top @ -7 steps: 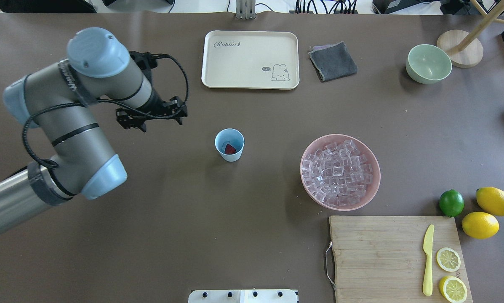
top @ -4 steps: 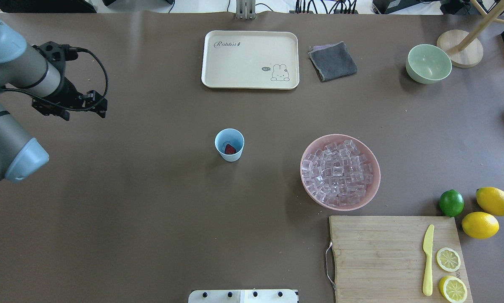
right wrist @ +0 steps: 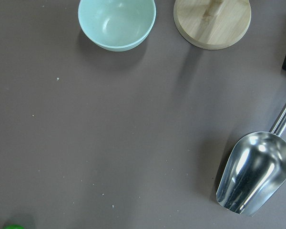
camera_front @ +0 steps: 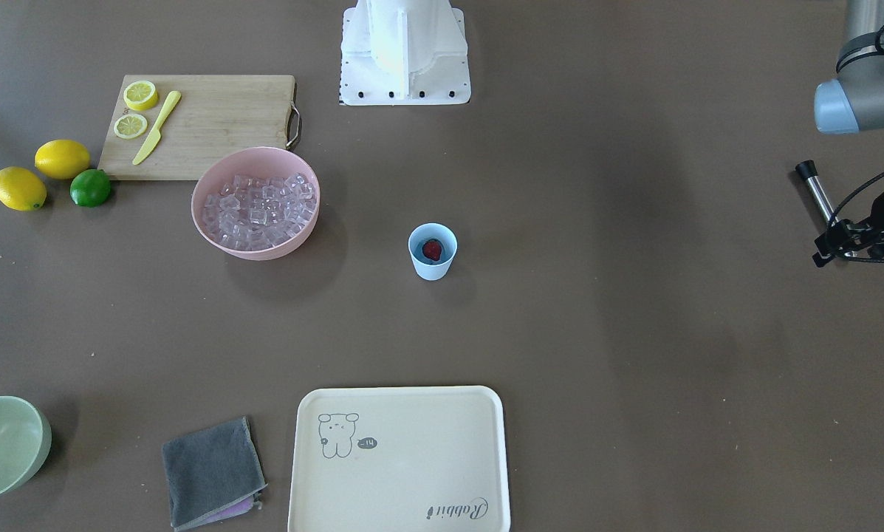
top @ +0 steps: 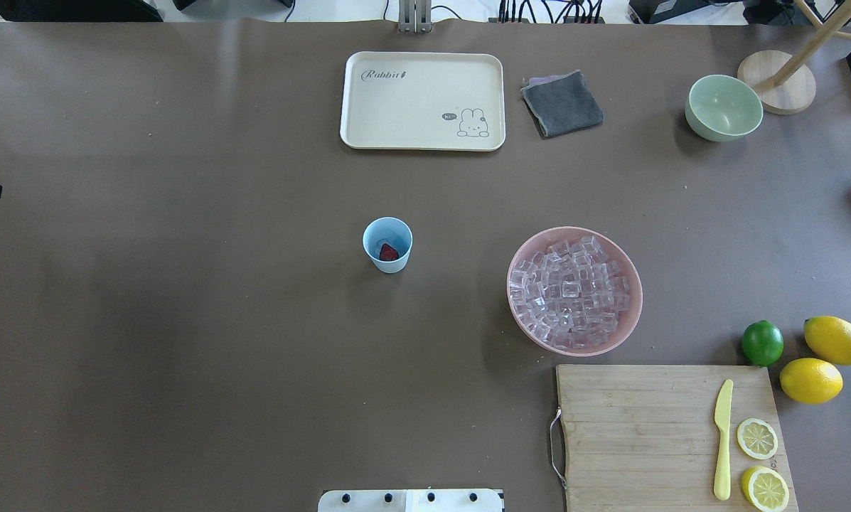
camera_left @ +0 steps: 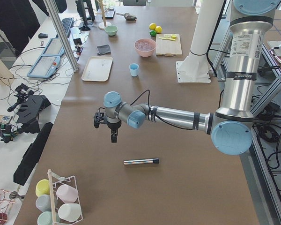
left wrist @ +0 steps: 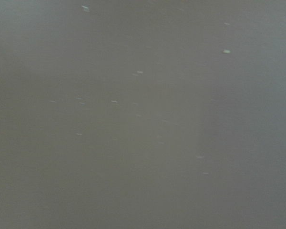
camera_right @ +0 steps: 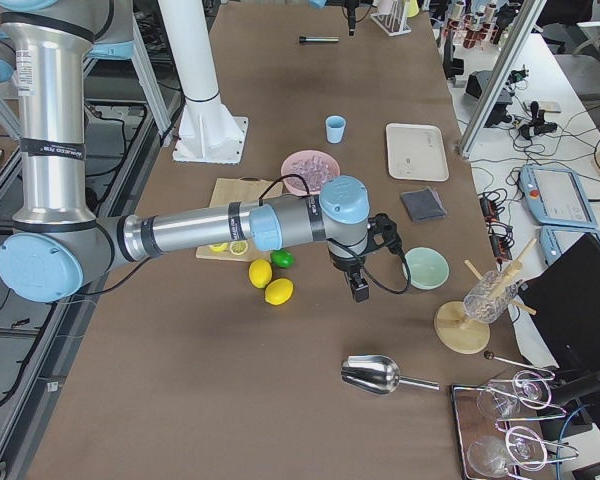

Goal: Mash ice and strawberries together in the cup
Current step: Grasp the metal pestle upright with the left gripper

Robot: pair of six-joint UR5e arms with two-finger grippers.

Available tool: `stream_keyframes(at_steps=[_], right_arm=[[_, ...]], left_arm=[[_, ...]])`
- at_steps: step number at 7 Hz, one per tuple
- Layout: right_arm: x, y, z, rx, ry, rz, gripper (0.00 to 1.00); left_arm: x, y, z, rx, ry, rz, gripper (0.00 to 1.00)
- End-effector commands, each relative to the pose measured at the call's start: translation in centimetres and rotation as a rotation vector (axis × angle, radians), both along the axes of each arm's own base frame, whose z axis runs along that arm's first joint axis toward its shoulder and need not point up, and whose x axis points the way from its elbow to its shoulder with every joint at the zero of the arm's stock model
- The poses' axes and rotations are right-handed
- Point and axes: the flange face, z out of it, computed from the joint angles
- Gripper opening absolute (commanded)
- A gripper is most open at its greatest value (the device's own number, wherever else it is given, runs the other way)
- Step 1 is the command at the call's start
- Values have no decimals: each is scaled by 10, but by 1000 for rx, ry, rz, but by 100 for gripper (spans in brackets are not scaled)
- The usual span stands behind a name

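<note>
The light-blue cup [top: 387, 245] stands upright mid-table with one red strawberry [top: 388, 252] inside; both also show in the front view, the cup [camera_front: 433, 251] and the strawberry [camera_front: 432, 250]. The ice [top: 573, 290] fills a pink bowl [top: 510, 288] to the cup's right. My left gripper [camera_front: 824, 255] hangs far off to the cup's left, near a metal muddler [camera_front: 818, 193] lying on the table; I cannot tell whether it is open. My right gripper [camera_right: 361, 294] hovers between the lemons and the green bowl; I cannot tell its state. No fingers show in either wrist view.
A cream tray [top: 422, 99], grey cloth [top: 562, 103] and pale green bowl [top: 724, 107] lie along the far side. A cutting board [top: 638, 427] with knife and lemon slices, a lime [top: 762, 343] and lemons sit front right. A steel scoop [right wrist: 252, 171] lies beyond the green bowl.
My left arm has swung away from beside the cup to the left and almost out of the overhead view. The cup, strawberry and ice have not moved.
</note>
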Motion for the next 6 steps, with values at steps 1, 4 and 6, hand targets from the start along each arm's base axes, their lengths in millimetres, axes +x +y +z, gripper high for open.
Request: stream_keyframes(at_steps=[1, 4, 6], right_arm=[[1, 0, -4, 9, 10, 4, 99], [0, 1, -2, 8, 3, 1, 99], [3, 6, 5, -4, 4, 4, 99]], left_arm=[[-21, 42, 69, 5, 24, 1, 98], [-33, 80, 135, -2, 30, -24, 98], [-33, 91, 145, 0, 73, -80, 98]])
